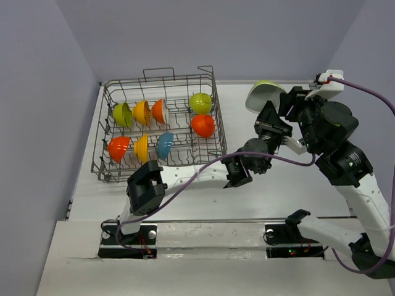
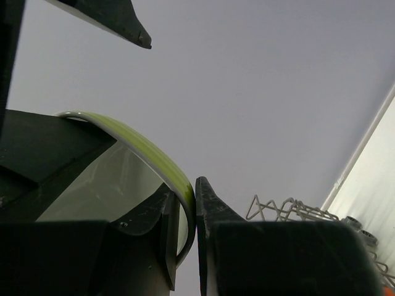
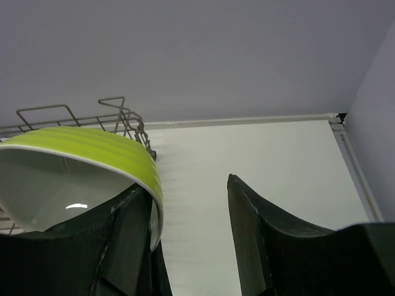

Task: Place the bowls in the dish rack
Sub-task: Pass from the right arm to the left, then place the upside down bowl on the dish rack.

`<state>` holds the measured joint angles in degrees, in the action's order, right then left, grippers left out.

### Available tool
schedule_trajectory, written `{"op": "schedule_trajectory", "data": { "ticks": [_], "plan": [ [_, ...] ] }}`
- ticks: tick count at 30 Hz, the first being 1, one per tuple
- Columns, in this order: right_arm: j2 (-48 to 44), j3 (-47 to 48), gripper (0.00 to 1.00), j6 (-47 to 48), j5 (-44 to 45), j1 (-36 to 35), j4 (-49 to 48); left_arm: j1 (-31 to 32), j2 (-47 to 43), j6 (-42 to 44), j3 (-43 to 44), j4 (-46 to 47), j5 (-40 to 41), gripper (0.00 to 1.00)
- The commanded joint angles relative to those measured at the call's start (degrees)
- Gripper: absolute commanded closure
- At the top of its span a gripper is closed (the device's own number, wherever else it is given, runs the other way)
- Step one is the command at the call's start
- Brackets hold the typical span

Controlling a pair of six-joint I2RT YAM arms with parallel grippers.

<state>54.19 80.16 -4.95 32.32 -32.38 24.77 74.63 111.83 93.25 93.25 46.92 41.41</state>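
1. I have the lime green bowl [image 1: 264,95] in the air to the right of the dish rack [image 1: 105,132], above the tabletop [image 1: 271,197]. It sits between both arms, which I read as a handover.
2. The left gripper [image 2: 188,190] has its jaws clenched on the bowl's rim, so it carries the bowl.
3. The right gripper [image 3: 185,185] has its jaws spread, released, with one finger beside the bowl's wall.
4. The other bowls [image 1: 164,145] stand on edge inside the rack.

Right of the dish rack [image 1: 220,142], the left arm [image 1: 185,176] stretches high with the left gripper [image 2: 188,188] pointing sideways, pinching a lime green bowl [image 1: 265,95] by its rim, while the right arm [image 1: 352,166], farther from the rack, bends inward, the right gripper [image 3: 185,185] spread wide beside that rim.
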Motion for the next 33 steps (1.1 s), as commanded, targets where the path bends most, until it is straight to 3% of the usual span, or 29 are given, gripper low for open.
{"op": "schedule_trajectory", "data": {
  "ticks": [1,15,22,27,31,33],
  "plan": [
    [-1.2,2.1,0.43,-0.2,1.8,-0.2,-3.2,0.5,-5.7,-1.8,2.1,2.6,1.4,1.00],
    [-4.3,10.3,0.37,-6.2,-5.1,-0.2,0.9,-1.2,-10.7,-12.7,1.1,-8.6,0.9,1.00],
    [-3.2,14.1,0.33,-9.2,-3.0,-0.2,1.0,-1.8,-14.2,-16.5,-2.5,-12.8,0.8,1.00],
    [-1.6,15.0,0.32,-11.4,0.0,-0.2,0.4,-2.8,-17.9,-28.1,0.5,-24.1,-1.5,1.00],
    [0.9,14.8,0.32,-12.6,-0.8,-0.2,0.5,-5.7,-25.6,-48.7,3.8,-36.5,-10.8,1.00],
    [2.4,14.6,0.31,-13.0,-1.5,-0.2,1.4,-7.4,-28.4,-54.4,3.4,-38.5,-14.4,1.00]
  ]
}}
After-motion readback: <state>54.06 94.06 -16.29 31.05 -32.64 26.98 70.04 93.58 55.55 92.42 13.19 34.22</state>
